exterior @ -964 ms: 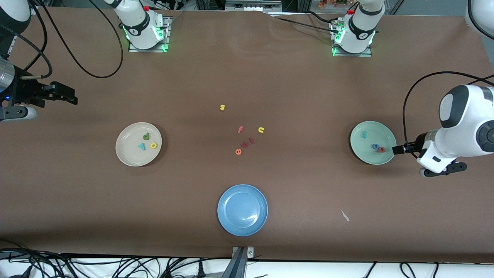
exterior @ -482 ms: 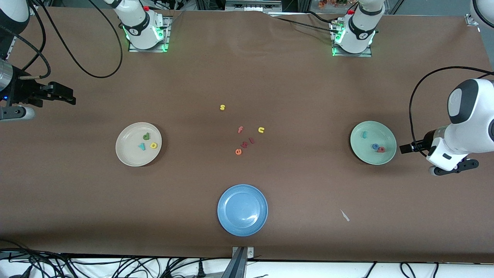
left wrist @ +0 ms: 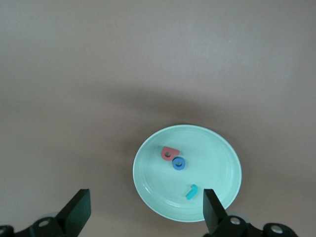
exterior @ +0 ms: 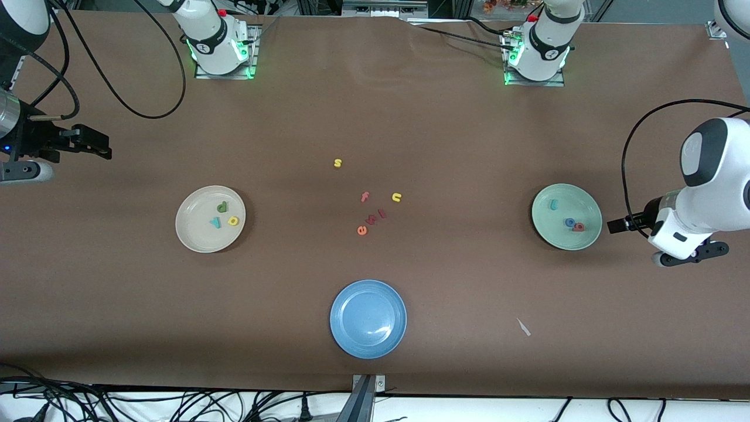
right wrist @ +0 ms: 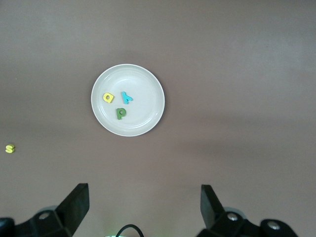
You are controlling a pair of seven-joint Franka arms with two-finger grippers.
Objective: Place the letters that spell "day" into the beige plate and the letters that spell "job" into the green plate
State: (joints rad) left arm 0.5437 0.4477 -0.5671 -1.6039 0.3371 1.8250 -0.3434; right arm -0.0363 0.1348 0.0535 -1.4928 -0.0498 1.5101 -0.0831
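The beige plate (exterior: 193,237) lies toward the right arm's end of the table and holds a green "d" (exterior: 222,206), a teal "y" (exterior: 215,222) and a yellow "a" (exterior: 234,221). The green plate (exterior: 554,234) lies toward the left arm's end and holds a teal "j" (exterior: 553,204), a blue "o" (exterior: 569,222) and a pinkish-red "b" (exterior: 579,227). My left gripper (exterior: 615,225) hangs open and empty beside the green plate (left wrist: 153,192). My right gripper (exterior: 104,147) hangs open and empty, well off the beige plate (right wrist: 145,86).
Loose letters lie mid-table: a yellow "s" (exterior: 337,163), a red "f" (exterior: 364,197), a yellow "u" (exterior: 396,197), an orange "e" (exterior: 361,230) and two pinkish pieces beside it. A blue plate (exterior: 351,340) sits nearest the front camera. A white scrap (exterior: 523,327) lies beside it.
My left arm has drawn back from over the green plate's edge toward its own end of the table. My right gripper has shifted slightly away from the beige plate. No letter has moved.
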